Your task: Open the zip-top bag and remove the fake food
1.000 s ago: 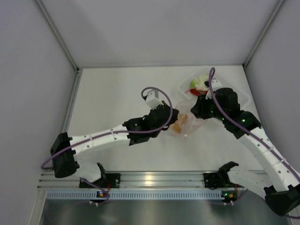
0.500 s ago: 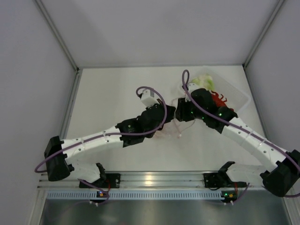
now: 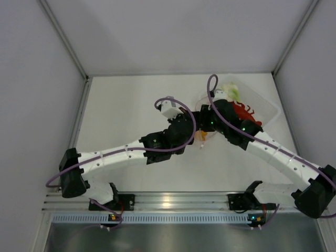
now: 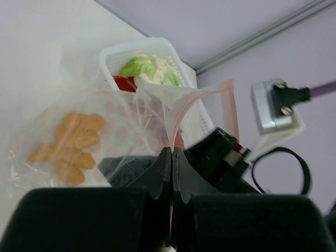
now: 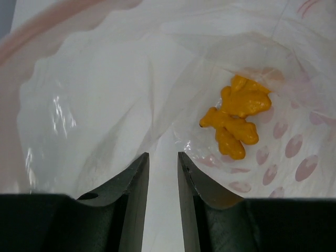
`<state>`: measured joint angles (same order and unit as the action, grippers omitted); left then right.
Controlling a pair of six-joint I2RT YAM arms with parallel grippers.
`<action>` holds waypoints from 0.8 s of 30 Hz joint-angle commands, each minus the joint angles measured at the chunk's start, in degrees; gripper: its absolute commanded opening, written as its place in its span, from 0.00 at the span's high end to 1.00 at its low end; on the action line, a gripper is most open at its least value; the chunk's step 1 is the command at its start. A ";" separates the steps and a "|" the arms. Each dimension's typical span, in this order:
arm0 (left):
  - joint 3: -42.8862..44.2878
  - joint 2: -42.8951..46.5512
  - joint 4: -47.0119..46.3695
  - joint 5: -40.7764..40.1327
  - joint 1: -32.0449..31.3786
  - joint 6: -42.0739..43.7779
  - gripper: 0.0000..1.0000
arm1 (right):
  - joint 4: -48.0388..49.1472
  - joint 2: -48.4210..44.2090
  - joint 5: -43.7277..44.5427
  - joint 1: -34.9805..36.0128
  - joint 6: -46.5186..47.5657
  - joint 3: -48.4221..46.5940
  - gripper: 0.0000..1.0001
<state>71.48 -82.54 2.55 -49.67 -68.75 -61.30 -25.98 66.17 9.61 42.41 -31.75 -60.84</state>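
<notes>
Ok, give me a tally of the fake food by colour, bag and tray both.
Orange: 1, the ridged piece in the zip-top bag.
Red: 1, the lobster in the tray.
White-and-green: 1, the leafy vegetable in the tray.
Total: 3.

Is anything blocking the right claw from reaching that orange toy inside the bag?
Nothing solid visible. The left gripper pinches the rim of the bag, holding its mouth open, and the right gripper looks straight in. The orange toy lies beyond its fingertips, to the right; only crinkled plastic folds sit near it.
</notes>
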 commanded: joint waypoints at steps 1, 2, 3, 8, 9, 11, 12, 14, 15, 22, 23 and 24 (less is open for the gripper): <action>1.38 -0.69 -8.87 2.57 -3.84 -4.70 1.00 | 5.14 2.64 0.67 -0.22 -1.91 -0.25 0.71; 0.94 -0.43 -9.22 2.47 -4.19 -4.97 1.00 | 6.28 2.56 0.94 -0.40 -1.74 0.89 0.71; 0.76 -0.17 -9.40 2.47 -4.46 -5.06 1.00 | 7.77 2.12 1.72 -0.66 -1.48 3.94 0.71; -0.90 2.81 -9.58 3.26 -4.72 -6.10 1.00 | 15.16 -0.87 5.41 -2.24 -0.25 10.65 0.73; -1.86 3.35 -9.58 3.52 -4.64 -6.46 1.00 | 15.25 -0.78 5.86 -2.51 0.36 10.65 0.73; -2.49 4.32 -10.02 4.31 -4.64 -6.99 1.00 | 12.98 0.44 7.09 -2.60 2.12 9.43 0.73; -2.49 4.58 -10.02 5.36 -4.72 -7.25 1.00 | 12.10 0.80 8.49 -2.60 2.74 7.60 0.73; -2.49 5.28 -10.02 6.33 -4.73 -7.17 1.00 | 7.20 1.33 12.51 -2.51 5.28 5.83 0.73; -2.66 5.63 -9.93 7.30 -4.73 -7.26 1.00 | 4.99 1.33 13.85 -2.77 6.51 3.82 0.73; -10.56 16.42 -9.93 4.42 -4.81 -8.31 1.00 | -12.59 1.68 22.12 -6.73 20.56 -2.79 0.72; -13.71 17.93 -9.84 3.54 -4.73 -8.14 1.00 | -13.91 1.68 22.91 -6.90 21.98 -3.40 0.72; -15.30 19.51 -9.84 2.31 -4.73 -7.61 1.00 | -15.23 1.77 23.44 -6.91 23.04 -5.15 0.73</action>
<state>60.25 -69.17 -3.88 -43.44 -73.34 -68.20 -31.90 68.31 26.94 36.64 -16.23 -61.89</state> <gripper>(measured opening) 0.019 0.277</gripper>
